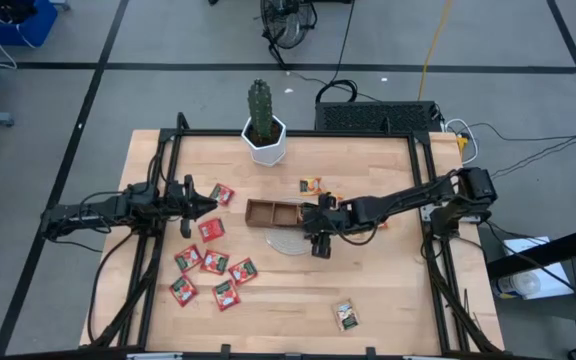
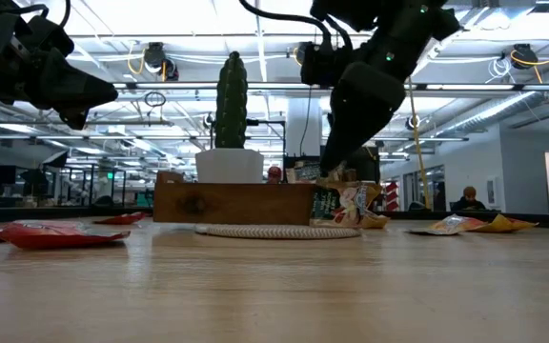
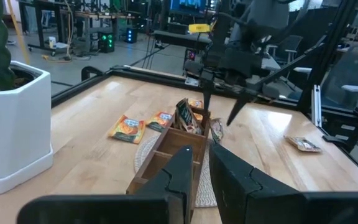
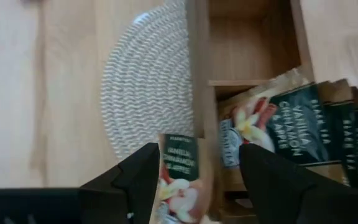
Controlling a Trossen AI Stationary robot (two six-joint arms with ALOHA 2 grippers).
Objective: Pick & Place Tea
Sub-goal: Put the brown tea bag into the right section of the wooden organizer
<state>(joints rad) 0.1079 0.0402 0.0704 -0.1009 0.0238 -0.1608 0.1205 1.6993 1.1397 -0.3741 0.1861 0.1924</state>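
We see a vanilla-cinnamon-apple tea sachet (image 4: 180,180) standing between the spread fingers of the right end effector (image 4: 194,177), against the outer wall of the wooden tray (image 4: 199,81), with no finger clearly pressing it. Just past those fingers, more sachets of the same tea (image 4: 297,127) stand packed in the tray's near compartment; the next compartment beyond holds nothing we can see. The tray sits on a round woven mat (image 4: 145,87) on the bench (image 1: 388,290). Two orange sachets (image 3: 138,126) lie just beyond the tray, and one grey-white sachet (image 1: 346,316) lies apart near the bench edge. Red sachets (image 1: 213,262) cluster below the left end effector (image 1: 208,203), which hovers with fingers narrow, holding nothing we can see. A potted cactus (image 1: 264,125) stands behind.
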